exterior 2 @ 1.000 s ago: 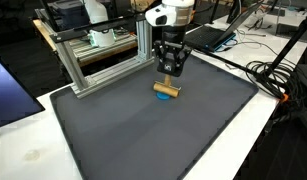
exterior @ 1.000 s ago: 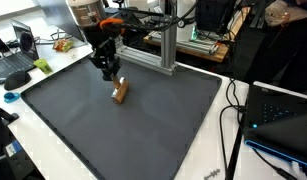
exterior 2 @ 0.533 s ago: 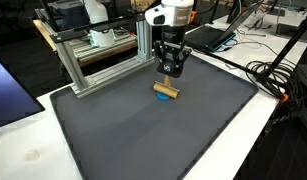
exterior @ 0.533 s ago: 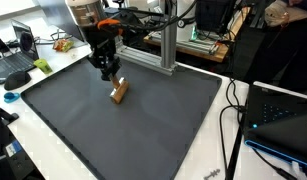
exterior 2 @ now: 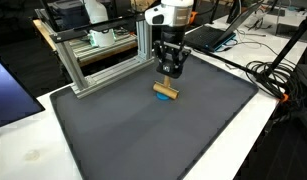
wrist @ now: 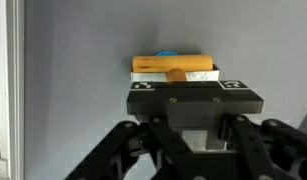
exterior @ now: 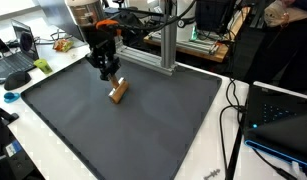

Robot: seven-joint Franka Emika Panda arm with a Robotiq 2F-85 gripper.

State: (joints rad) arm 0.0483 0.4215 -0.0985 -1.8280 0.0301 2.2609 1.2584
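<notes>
A light wooden mallet (exterior: pixel 119 92) (exterior 2: pixel 166 90) lies near the back of the dark grey mat (exterior: pixel 143 135) (exterior 2: pixel 153 135). A small blue thing (exterior 2: pixel 165 99) (wrist: pixel 167 54) peeks out from under it. My gripper (exterior: pixel 111 76) (exterior 2: pixel 170 76) points straight down onto the mallet, its fingertips at the mallet's top. In the wrist view the mallet's head (wrist: pixel 173 65) runs crosswise just beyond the gripper (wrist: pixel 179 82), and a bit of wood shows between the narrowed jaws. The jaws look shut on the mallet; the pads themselves are hidden behind the black gripper body.
An aluminium frame (exterior: pixel 163 45) (exterior 2: pixel 98 60) stands at the mat's back edge, close behind the arm. Laptops (exterior: pixel 15 55) and clutter sit on the white table around the mat. Cables (exterior: pixel 231 110) (exterior 2: pixel 273 80) run along one side. A person (exterior: pixel 283 35) sits behind the table.
</notes>
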